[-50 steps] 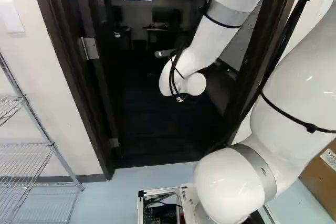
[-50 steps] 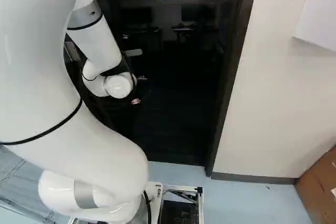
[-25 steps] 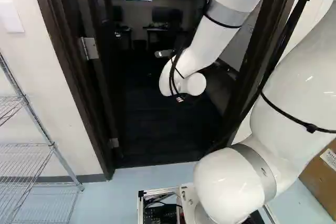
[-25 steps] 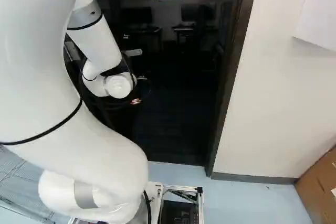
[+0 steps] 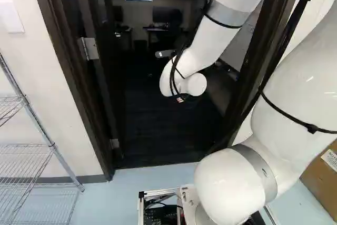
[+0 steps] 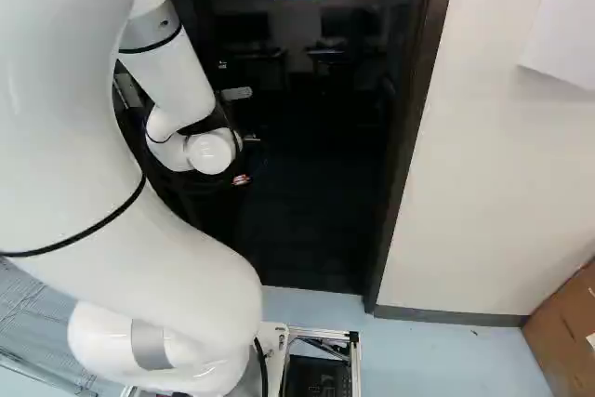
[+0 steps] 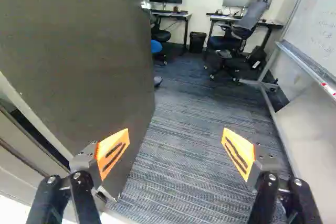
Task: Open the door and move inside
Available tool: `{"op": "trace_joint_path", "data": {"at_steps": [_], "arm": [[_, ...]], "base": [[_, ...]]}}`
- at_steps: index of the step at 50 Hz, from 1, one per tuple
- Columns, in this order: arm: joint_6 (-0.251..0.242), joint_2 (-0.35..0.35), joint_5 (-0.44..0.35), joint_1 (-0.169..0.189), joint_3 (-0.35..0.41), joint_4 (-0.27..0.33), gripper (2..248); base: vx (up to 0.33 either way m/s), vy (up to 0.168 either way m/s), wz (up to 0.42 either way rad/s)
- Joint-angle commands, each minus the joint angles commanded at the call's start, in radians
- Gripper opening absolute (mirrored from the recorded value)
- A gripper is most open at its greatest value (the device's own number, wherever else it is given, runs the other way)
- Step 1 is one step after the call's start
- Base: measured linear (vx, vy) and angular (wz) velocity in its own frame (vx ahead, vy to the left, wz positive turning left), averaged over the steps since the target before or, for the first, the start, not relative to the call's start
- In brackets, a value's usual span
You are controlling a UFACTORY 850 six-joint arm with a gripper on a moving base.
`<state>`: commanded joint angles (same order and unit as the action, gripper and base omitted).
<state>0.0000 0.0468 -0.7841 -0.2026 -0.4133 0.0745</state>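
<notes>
You are having the door (image 7: 79, 51) standing open, swung into the room ahead, close beside the gripper (image 7: 176, 135) on the side away from the whiteboard (image 7: 310, 30). Its long axis is running upright, its broad dark face is turning toward the space ahead of the fingers, and its free edge is pointing into the room, toward the desks. A silver fitting (image 7: 146, 4) is sticking out near that free edge. You are keeping the claw released: its two orange pads (image 7: 113, 153) are standing wide apart, with carpet (image 7: 184, 156) showing between them. One finger is overlapping the door in the wrist view, but you cannot tell whether it is touching.

Only the left base view is showing you the upper hinge (image 5: 89, 48) and the lower hinge (image 5: 114, 143), both at the left of the doorway, along with a light switch plate (image 5: 10, 16). The right base view is giving you more of the wall (image 6: 493, 183) beyond the doorway's other side. Both base views are leaving the room dark and the fingers impossible to make out, while the wrist view is clearly revealing the office chair (image 7: 247, 19), the black bin (image 7: 197, 41) and the door's broad face.
</notes>
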Motion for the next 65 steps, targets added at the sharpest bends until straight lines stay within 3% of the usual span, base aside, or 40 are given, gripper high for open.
{"op": "trace_joint_path", "data": {"at_steps": [65], "arm": [[0.000, 0.000, 0.000, 0.000, 0.000, 0.000, 247]], "base": [[0.043, 0.001, -0.002]]}}
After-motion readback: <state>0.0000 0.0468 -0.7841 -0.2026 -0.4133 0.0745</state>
